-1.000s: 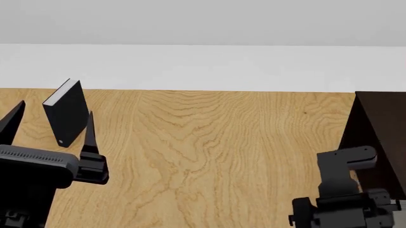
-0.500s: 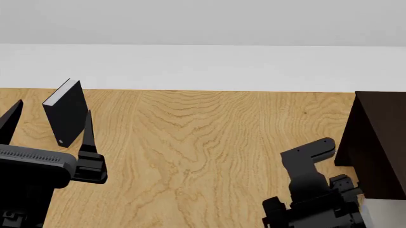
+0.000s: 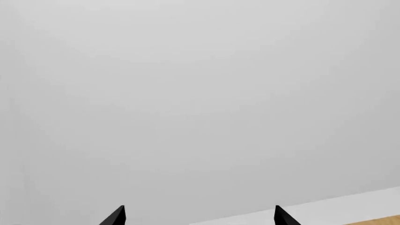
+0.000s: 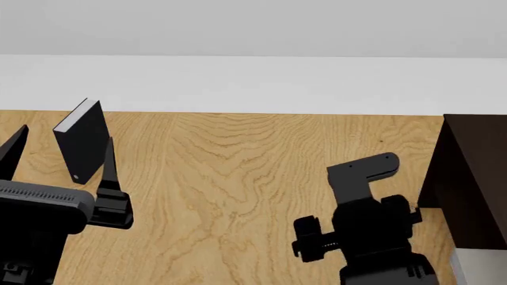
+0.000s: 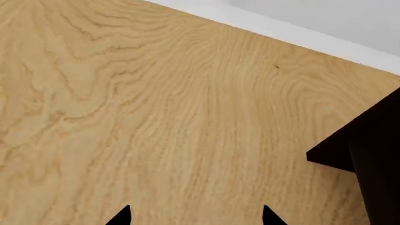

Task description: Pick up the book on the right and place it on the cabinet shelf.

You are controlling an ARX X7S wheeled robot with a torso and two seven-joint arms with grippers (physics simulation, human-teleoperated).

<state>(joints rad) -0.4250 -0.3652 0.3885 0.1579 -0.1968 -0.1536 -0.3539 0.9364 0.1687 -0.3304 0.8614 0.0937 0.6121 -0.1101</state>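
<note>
Your right arm (image 4: 360,231) has swung left and forward since a second ago — it was tucked against the cabinet (image 4: 475,178) at the right edge, now it sits over bare wood, clear of the cabinet's front. Left arm and the black book (image 4: 83,142) haven't moved.

Right gripper (image 5: 195,216): only two fingertips show in the wrist view, set well apart, nothing between them — spread wide, empty. Left gripper (image 3: 198,216): same story, tips apart, pointed at the blank wall; in the head view its fingers (image 4: 109,166) stand either side of the black book's lower end, the right one just beside it.

Grey book you're after: not visible in any view, so I can't place it.

Cabinet: only its dark outer side and top edge show; the inside is out of view, so contents can't be told. Table (image 4: 237,178) between the arms is plain wood grain.
</note>
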